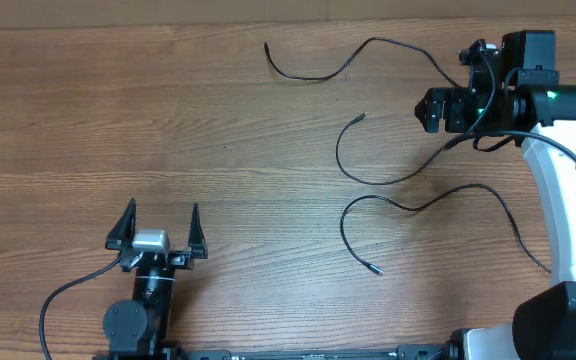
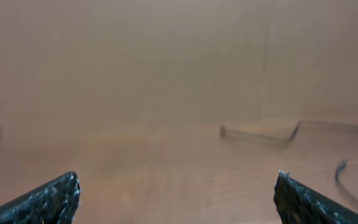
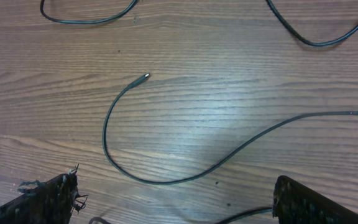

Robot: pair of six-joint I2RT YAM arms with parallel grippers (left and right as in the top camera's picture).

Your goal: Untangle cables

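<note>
Three thin black cables lie apart on the wooden table (image 1: 168,110). The top cable (image 1: 313,77) runs from the middle toward my right gripper (image 1: 428,110). The middle cable (image 1: 340,160) curls below it, its silvery tip (image 3: 146,76) pointing up. The bottom cable (image 1: 418,208) loops lower right. My right gripper (image 3: 176,186) hangs open over the middle cable (image 3: 166,181), holding nothing. At the lower left my left gripper (image 1: 158,235) is open and empty, far from the cables. In the left wrist view the gripper (image 2: 178,183) faces a blurry cable (image 2: 260,135) far ahead.
The right arm's white link (image 1: 563,190) runs down the right edge, crossing the bottom cable's end. A thick black arm cable (image 1: 68,290) trails left of the left arm's base. A short stretch of cable (image 3: 247,214) shows between the right fingers.
</note>
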